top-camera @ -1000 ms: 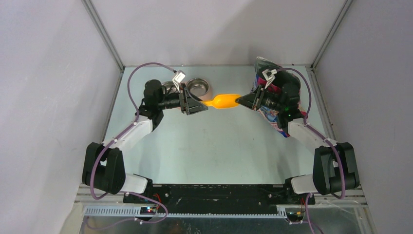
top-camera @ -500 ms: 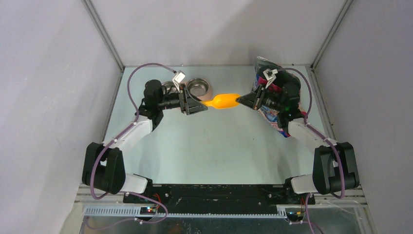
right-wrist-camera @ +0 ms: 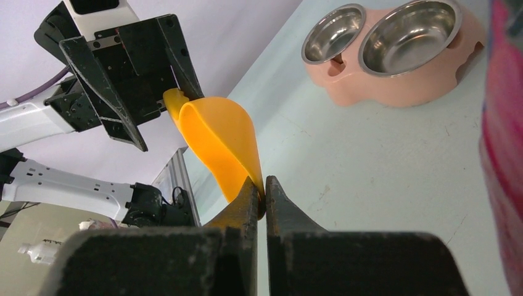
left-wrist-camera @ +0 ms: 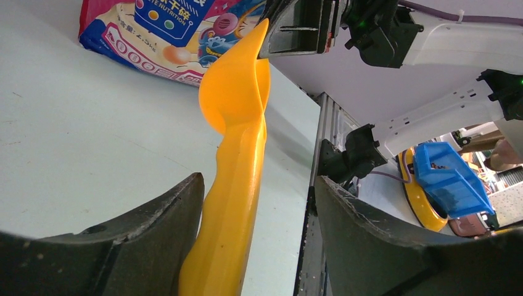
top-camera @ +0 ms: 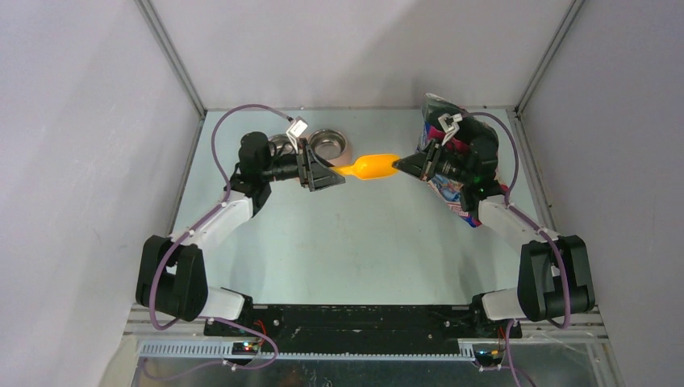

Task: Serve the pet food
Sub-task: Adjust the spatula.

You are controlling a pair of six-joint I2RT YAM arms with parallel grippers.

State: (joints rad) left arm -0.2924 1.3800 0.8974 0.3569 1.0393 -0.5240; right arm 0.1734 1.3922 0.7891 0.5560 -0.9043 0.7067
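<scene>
Top view: yellow scoop [top-camera: 367, 167] hanging in the air mid-table, left fingers [top-camera: 321, 175] at the handle end, right fingers [top-camera: 408, 165] at the bowl tip; same spot as a second ago, right wrist only nudged. Cat food bag [top-camera: 461, 211] at far right of the table [top-camera: 363, 250], partly under the right arm; no kibble visible outside it. Pink feeder [top-camera: 329, 143] just behind the left wrist. Left wrist view: left fingers [left-wrist-camera: 154, 228] spread wide, wider than a moment back, handle leaning on one, clear gap to the other, so no real hold there. Right wrist view: right fingers [right-wrist-camera: 237, 216] pinched tight on the scoop's thin rim, closed up within the last second; bowls [right-wrist-camera: 410, 37] bare of food. Reads as a handover not yet complete: scoop still mid-table between the grippers, left fingers likely closing again next. Thin rim pinch, so some risk of the scoop swinging once the left side backs off.
</scene>
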